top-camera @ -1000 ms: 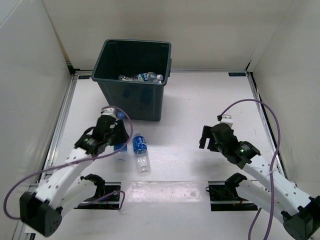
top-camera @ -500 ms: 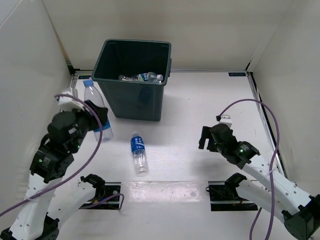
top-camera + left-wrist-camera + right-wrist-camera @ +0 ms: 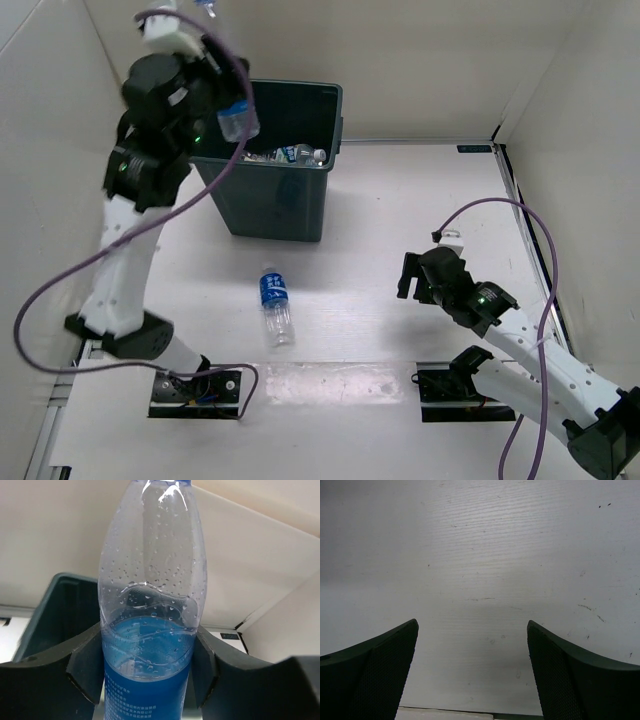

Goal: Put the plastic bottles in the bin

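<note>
Left claw (image 3: 148,670) clenched on blue-label bottle (image 3: 150,580) | seemingly over bin (image 3: 275,205) | right claw (image 3: 472,672) spread

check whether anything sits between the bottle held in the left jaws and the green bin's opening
Nothing visible does. The clear blue-labelled plastic bottle, clamped in the left jaws, appears above the left side of the dark green square plastic bin, whose top is uncovered.
</note>
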`<action>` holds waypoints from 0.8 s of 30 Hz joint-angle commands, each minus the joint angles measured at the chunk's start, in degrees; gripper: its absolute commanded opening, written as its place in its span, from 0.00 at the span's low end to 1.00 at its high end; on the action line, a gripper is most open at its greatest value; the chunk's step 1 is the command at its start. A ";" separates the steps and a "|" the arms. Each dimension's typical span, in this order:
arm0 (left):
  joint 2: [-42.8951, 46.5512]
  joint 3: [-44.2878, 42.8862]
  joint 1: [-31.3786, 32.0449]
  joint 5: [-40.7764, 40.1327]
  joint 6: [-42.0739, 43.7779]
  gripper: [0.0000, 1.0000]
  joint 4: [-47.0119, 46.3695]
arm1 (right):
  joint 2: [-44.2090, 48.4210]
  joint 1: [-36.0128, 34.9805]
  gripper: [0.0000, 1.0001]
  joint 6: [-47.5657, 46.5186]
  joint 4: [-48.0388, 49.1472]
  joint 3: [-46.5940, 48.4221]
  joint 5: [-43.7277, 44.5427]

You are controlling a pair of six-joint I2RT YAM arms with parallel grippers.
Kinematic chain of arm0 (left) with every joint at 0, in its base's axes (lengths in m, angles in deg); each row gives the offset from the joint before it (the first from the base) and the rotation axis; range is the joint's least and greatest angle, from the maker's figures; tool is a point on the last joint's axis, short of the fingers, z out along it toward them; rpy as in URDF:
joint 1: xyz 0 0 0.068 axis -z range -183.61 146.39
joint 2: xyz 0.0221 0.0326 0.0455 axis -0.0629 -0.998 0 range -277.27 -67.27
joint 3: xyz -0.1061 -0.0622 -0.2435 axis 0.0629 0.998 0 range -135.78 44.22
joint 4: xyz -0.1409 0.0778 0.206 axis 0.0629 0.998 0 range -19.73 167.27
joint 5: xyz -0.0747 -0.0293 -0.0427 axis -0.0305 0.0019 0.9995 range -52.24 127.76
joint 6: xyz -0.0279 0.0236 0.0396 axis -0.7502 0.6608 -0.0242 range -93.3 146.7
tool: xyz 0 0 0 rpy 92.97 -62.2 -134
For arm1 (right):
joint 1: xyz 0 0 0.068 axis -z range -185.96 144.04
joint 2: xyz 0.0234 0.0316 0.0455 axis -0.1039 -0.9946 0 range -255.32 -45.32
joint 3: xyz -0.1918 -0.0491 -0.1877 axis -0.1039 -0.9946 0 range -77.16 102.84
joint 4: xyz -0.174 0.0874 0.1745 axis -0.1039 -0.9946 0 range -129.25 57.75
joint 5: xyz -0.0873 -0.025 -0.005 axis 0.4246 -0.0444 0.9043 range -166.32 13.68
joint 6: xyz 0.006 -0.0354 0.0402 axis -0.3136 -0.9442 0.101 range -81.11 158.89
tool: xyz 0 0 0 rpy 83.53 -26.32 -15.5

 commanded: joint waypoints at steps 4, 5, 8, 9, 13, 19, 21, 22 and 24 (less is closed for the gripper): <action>-12.65 -13.66 -0.09 4.54 2.81 0.76 -0.06 | -0.29 -0.41 0.90 0.46 0.85 1.23 1.36; -13.52 -13.75 -0.18 4.72 3.51 0.80 -0.87 | -0.29 -0.50 0.90 0.54 0.85 1.23 1.54; -16.16 -14.45 -0.53 4.54 4.04 0.89 -1.66 | -0.64 -0.76 0.90 0.37 0.77 1.41 1.45; -17.30 -15.93 -0.79 4.63 3.95 0.91 -1.32 | -0.64 -0.85 0.90 0.37 0.77 1.41 1.45; -19.16 -16.56 -2.02 4.81 3.60 1.00 1.50 | -0.73 -1.38 0.90 0.37 0.77 1.50 1.98; -11.52 -6.23 -2.55 3.75 3.25 1.00 -0.08 | -1.34 -1.73 0.90 0.46 0.77 1.50 2.15; -4.71 -1.99 -2.20 2.70 3.25 1.00 -2.53 | -1.17 -1.82 0.90 0.46 0.68 1.67 2.33; -2.57 6.03 -1.42 2.00 3.16 1.00 -3.76 | -1.08 -1.90 0.90 0.46 0.59 1.59 2.50; 6.00 12.15 -0.97 0.59 1.76 1.00 -8.66 | -1.08 -2.08 0.90 0.54 0.77 1.67 2.68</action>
